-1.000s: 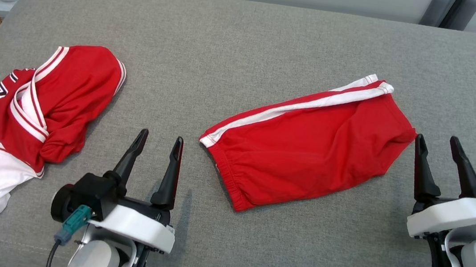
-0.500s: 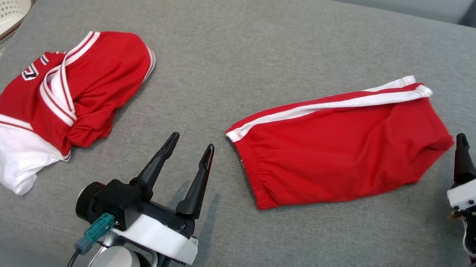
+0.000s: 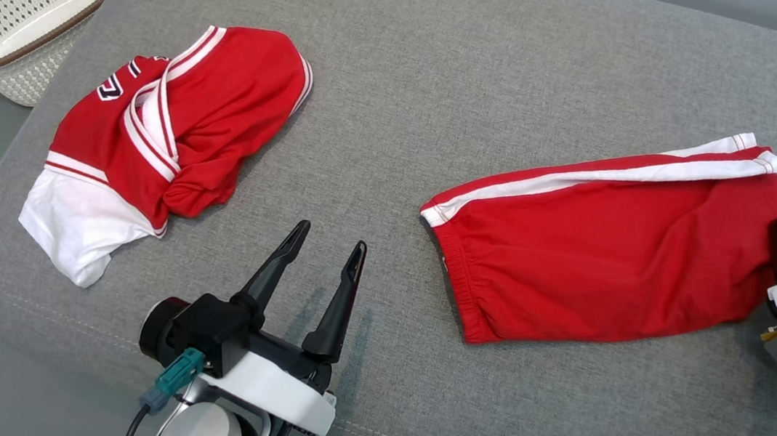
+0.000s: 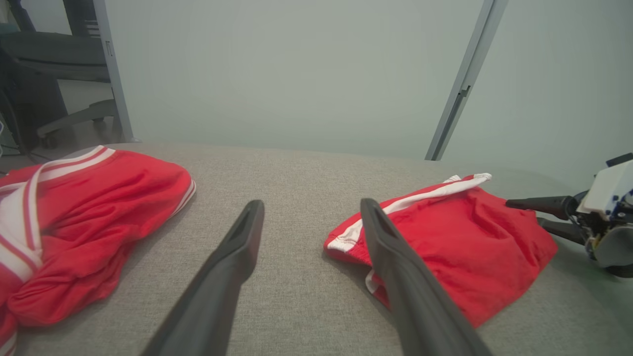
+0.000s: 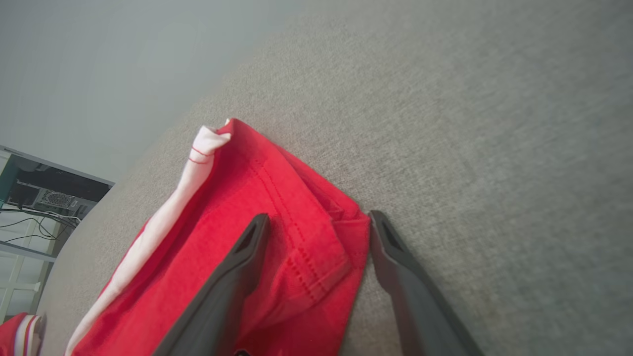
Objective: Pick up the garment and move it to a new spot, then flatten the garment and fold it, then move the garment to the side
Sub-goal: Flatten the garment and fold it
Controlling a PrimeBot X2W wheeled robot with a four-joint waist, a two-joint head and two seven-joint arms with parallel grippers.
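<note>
Head camera has shifted since 0.5 s ago. The right gripper [image 5: 319,217] has moved from beside the red shorts [image 3: 611,251], which lie on the right of the grey cushion [image 3: 449,71], to over their right hem. The right wrist view shows its fingers spread and straddling the hem corner, nothing clamped; the head view crops it at the frame edge. The left gripper [image 3: 332,235] hovers with fingers apart between the shorts and the jersey [image 3: 210,110].

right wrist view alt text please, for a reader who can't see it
The open right gripper straddles the hemmed corner of red shorts with a white side stripe, one finger over the fabric, the other over the bare gray cushion beside it.
</note>
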